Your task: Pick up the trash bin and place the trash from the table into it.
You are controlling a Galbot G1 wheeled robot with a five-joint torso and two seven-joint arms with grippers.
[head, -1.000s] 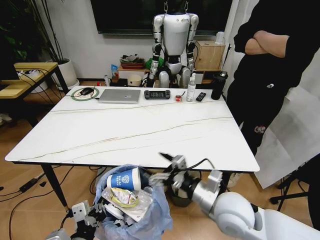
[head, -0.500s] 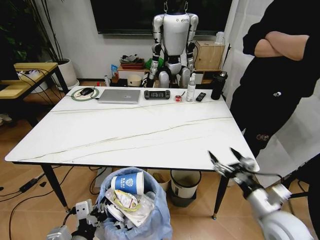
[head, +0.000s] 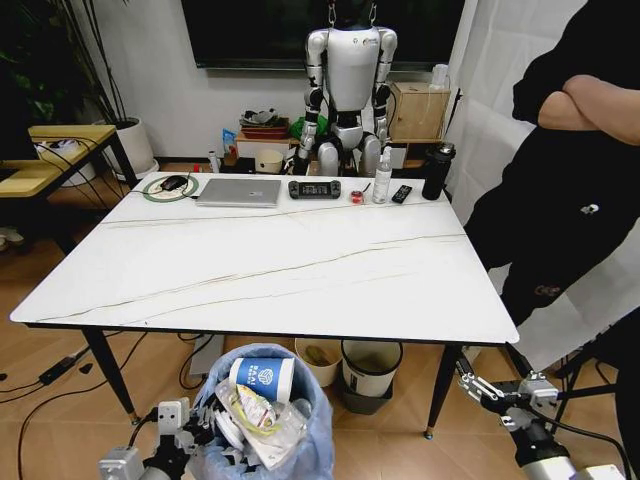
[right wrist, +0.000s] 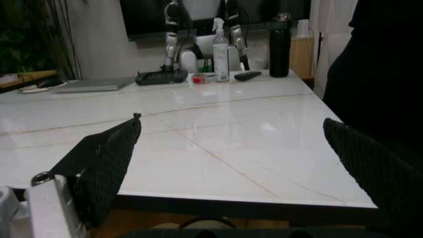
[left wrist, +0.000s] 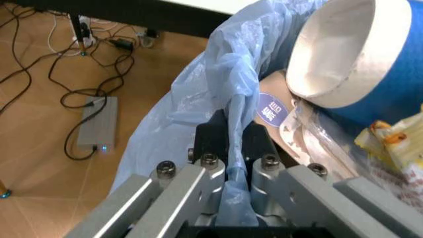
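Note:
The trash bin (head: 268, 425), lined with a crinkled light-blue bag, hangs low in front of the table (head: 300, 255). My left gripper (head: 183, 438) is shut on its rim; the left wrist view shows the fingers (left wrist: 210, 144) pinching the bag's edge (left wrist: 228, 94). Inside lies trash: a blue-white paper cup (head: 262, 378) (left wrist: 360, 54), crumpled paper and a clear wrapper (head: 262, 425). My right gripper (head: 492, 386) is open and holds nothing, low beside the table's near right leg. Its wrist view looks across the table top (right wrist: 218, 114) between the spread fingers (right wrist: 102, 161).
At the table's far edge are a laptop (head: 240, 192), a controller (head: 314, 188), a spray bottle (head: 381, 176) and a black flask (head: 437, 170). Two other bins (head: 368, 368) stand under the table. A person (head: 570, 190) stands close on the right. A yellow desk (head: 50, 160) is at left.
My right gripper has swung from above the bin out to the right and dropped below the table's right corner. The bin sits slightly lower in view. The person has shifted right.

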